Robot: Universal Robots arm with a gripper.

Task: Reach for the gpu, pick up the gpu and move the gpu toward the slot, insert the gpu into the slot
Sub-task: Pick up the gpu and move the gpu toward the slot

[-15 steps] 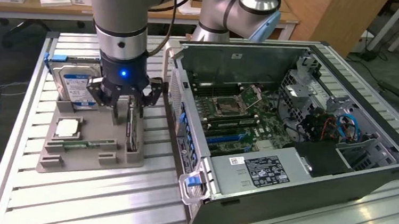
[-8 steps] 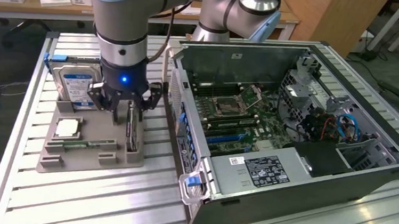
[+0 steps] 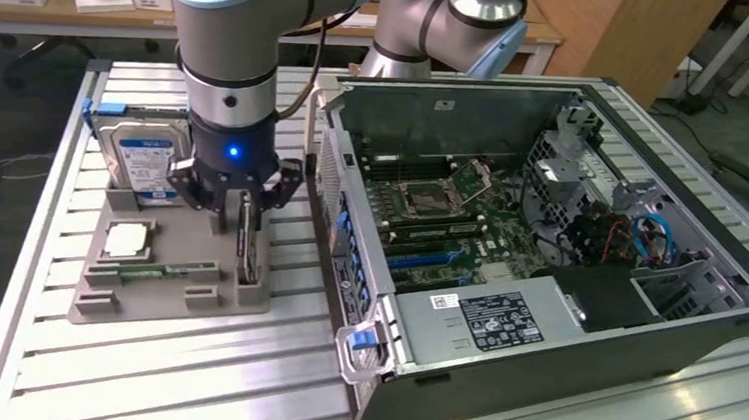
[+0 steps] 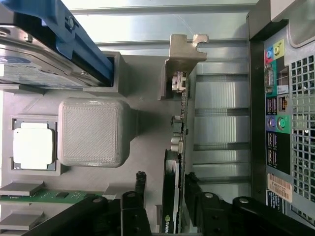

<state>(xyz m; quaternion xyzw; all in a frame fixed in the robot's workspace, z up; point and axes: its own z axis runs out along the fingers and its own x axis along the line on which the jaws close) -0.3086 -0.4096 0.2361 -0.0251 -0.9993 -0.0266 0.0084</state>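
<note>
Gpu [image 4: 172, 196] on edge in grey holder [image 4: 93, 130], claw [image 4: 165, 181] astride it
Near end hidden behind fingers [image 4: 141, 184]; thin dark card, silver bracket [image 4: 184, 49]. Claw spread, not clamped.

Table [image 3: 134, 372]: ribbed bare aluminium, satin sheen. Tray [image 4: 93, 130]: grey matt plastic, finely ridged. Gpu [image 4: 171, 196]: dark, glossy edge; bracket [image 4: 183, 51] dull silver metal.

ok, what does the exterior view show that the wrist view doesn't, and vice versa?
Exterior: the inside of the open dark computer case with its green motherboard, and the silver-blue robot arm. Wrist: round green and purple ports on the case's rear, and bare grey plastic tray between one finger and the thin dark gpu card. Both: the blue-labelled silver hard drive and the open hand straddling the gpu card.
</note>
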